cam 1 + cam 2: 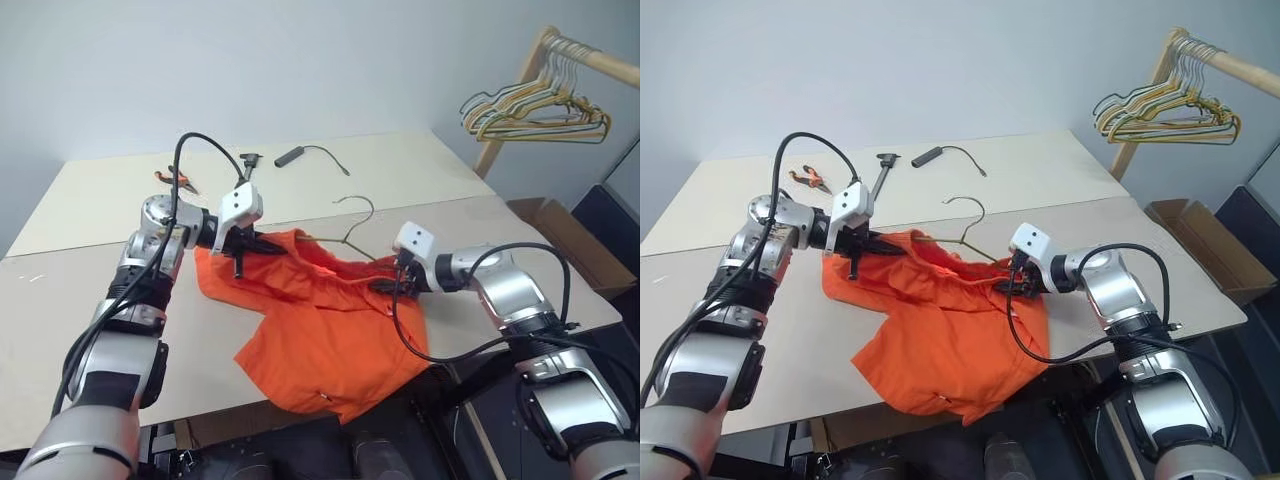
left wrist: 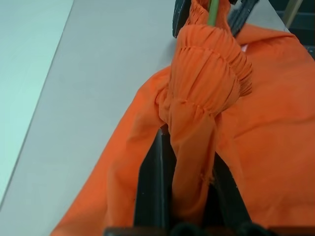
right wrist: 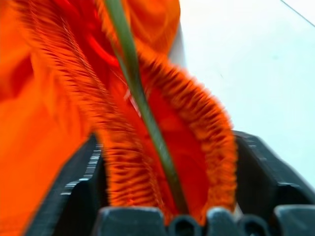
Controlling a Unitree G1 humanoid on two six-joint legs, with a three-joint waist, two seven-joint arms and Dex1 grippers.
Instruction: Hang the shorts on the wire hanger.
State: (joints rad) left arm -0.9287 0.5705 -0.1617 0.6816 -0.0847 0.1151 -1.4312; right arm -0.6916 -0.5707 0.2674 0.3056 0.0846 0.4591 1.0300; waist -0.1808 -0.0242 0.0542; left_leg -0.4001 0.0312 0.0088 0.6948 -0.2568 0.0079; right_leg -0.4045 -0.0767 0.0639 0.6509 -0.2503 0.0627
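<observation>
The pale counter (image 1: 90, 330) carries the shorts (image 1: 330, 345), spread orange across its near edge with one leg drooping over. The wire hanger (image 1: 352, 232) is threaded into their waistband, its hook rising free behind the fabric. The left gripper (image 1: 262, 245) has its jaws clamped on a bunched fold of waistband. The right gripper (image 1: 385, 285) straddles waistband and hanger wire, jaws part-way apart around both. A cardboard box (image 1: 560, 240) stands open beside the counter; its contents cannot be made out.
</observation>
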